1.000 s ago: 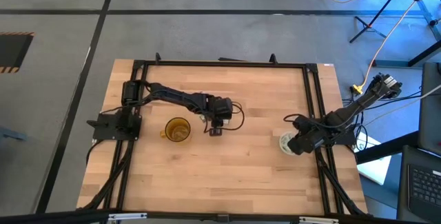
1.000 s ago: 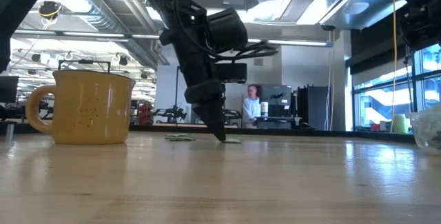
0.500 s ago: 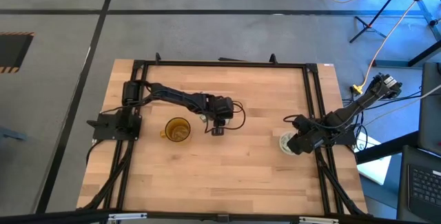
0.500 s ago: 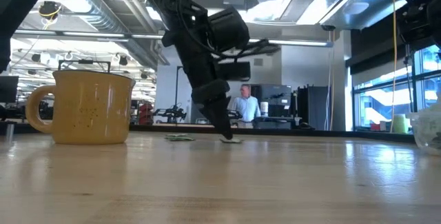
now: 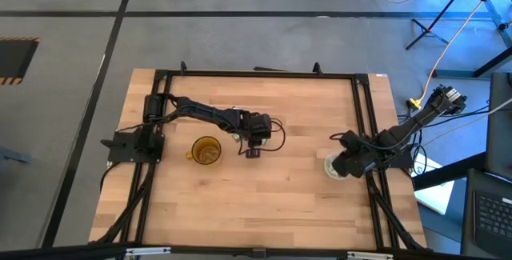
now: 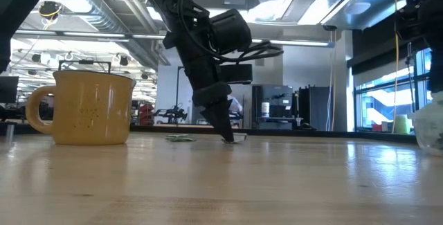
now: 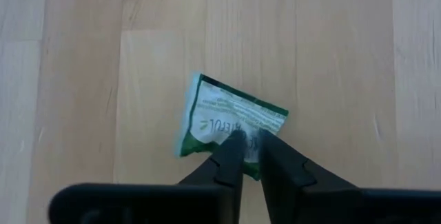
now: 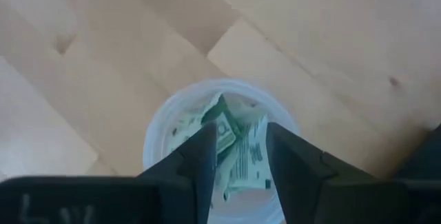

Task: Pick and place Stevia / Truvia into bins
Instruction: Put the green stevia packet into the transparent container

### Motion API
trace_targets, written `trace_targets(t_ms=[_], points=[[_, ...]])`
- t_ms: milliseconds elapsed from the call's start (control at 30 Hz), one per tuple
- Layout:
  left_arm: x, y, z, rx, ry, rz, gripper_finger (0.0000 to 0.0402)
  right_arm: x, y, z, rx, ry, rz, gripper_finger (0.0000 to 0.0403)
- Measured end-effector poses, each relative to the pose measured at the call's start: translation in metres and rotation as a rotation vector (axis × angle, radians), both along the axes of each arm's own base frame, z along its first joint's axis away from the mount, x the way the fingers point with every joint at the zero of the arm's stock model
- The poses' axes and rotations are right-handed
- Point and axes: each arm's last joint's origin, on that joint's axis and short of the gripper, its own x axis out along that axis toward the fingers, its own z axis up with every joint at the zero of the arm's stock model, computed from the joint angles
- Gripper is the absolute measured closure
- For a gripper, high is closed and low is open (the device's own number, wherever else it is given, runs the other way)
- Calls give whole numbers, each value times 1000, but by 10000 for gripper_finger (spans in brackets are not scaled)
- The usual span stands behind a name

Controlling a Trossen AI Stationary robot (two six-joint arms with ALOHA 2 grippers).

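Observation:
A green and white Stevia sachet (image 7: 231,124) lies flat on the wooden table. My left gripper (image 7: 249,145) stands over it near the table's middle (image 5: 251,153), pointing down, shut on the sachet's edge. The amber mug (image 5: 206,151) stands just left of that gripper. Another sachet (image 6: 180,138) lies on the table behind it. My right gripper (image 8: 238,138) hangs open above the clear cup (image 8: 220,148) near the right edge (image 5: 332,166). Several sachets (image 8: 241,155) sit in the cup, below and between the fingers. My left gripper pinches the sachet's edge (image 7: 242,136) between its two fingertips, coming from above and slanting down. The rest of the sachet lies flat on the table (image 6: 237,139).
A black frame (image 5: 364,124) runs around the tabletop. Cables trail from the left wrist (image 5: 276,136). Bare wood lies between the mug and the clear cup and along the near edge. A laptop (image 5: 488,212) sits off the table's right side.
My left gripper's fingertips have slid a little along the table toward the right while staying down at the sachet. A person in the room behind has walked partly out of sight behind the arm.

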Motion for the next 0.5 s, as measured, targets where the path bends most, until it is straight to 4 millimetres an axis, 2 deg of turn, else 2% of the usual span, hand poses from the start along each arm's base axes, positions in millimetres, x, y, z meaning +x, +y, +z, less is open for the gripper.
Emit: trace_targets(t_ms=[167, 500], points=[[0, 0, -1, 1, 2, 0, 394, 1, -1, 1, -32, -31, -10, 273], [3, -7, 8, 13, -6, -14, 398, 2, -1, 1, -60, -52, -19, 273]])
